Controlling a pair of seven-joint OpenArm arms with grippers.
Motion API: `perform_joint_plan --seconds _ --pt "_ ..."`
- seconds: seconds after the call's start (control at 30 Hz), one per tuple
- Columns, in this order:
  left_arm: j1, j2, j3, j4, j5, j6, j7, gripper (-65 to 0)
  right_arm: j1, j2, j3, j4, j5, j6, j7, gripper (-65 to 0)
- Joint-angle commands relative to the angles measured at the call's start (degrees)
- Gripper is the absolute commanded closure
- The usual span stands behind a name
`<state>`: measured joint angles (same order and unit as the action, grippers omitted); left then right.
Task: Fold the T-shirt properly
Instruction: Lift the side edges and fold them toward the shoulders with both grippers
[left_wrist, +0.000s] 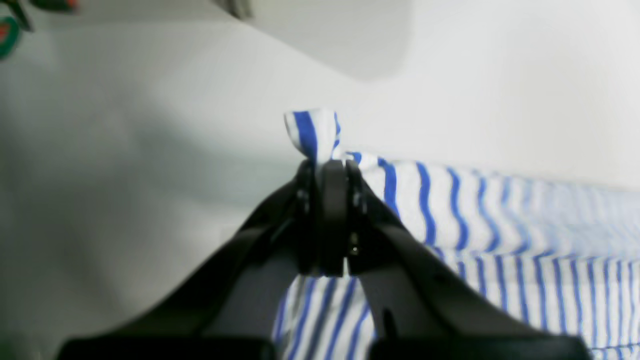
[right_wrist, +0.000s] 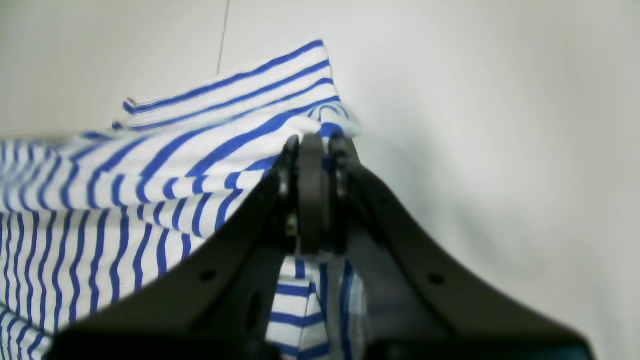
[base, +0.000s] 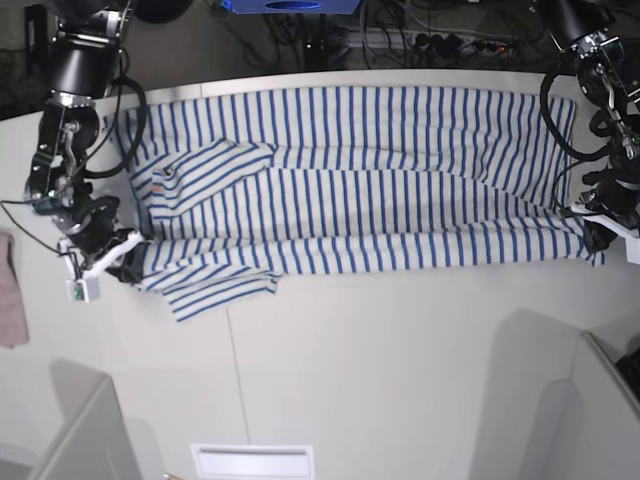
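Observation:
The T-shirt (base: 380, 190), white with thin blue stripes, lies stretched sideways across the far half of the white table (base: 400, 360), one sleeve (base: 220, 290) poking toward me. My right gripper (base: 125, 262) is shut on the shirt's near corner at the base view's left end; in the right wrist view the cloth (right_wrist: 100, 200) bunches between the closed fingers of that gripper (right_wrist: 312, 142). My left gripper (base: 598, 240) is shut on the near corner at the other end. In the left wrist view a tuft of the T-shirt (left_wrist: 500, 225) pokes out past that gripper (left_wrist: 325, 162).
A pink cloth (base: 10, 290) hangs at the left edge. A white slotted panel (base: 250, 460) sits at the table's front edge, between grey partitions at the front left (base: 80, 440) and front right (base: 600, 420). Cables (base: 400, 40) run behind the table.

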<state>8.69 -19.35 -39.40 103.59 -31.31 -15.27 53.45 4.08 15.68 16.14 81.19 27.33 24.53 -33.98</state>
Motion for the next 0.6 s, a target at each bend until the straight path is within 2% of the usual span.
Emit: perform_joint_plan --seconds 0.0,0.1,0.2,0.37,0.57 --pt "0.6 -1.0 -0.6 1.4 0.2 0.0 -0.8 0.0 0.7 0.8 0.5 1.6 0.8 0.3 0.6 0.0" --pt "3.0 -1.0 -0.7 2.7 0.2 0.0 -0.8 0.0 -0.7 0.2 3.9 3.3 0.8 0.3 -0.7 0.0" --pt "4.9 -1.0 -1.0 3.0 0.2 0.0 -0.8 0.0 -1.3 -0.6 6.7 4.8 0.8 0.3 -4.6 0.0" --pt "7.1 -1.0 -1.0 3.0 0.2 0.0 -0.8 0.0 -3.2 -1.0 7.6 7.6 0.8 5.8 -9.6 0.0" --pt "10.2 -1.1 -1.0 4.5 0.2 0.0 -0.8 0.0 -6.4 -2.1 7.7 12.2 0.8 6.2 -10.6 0.0"
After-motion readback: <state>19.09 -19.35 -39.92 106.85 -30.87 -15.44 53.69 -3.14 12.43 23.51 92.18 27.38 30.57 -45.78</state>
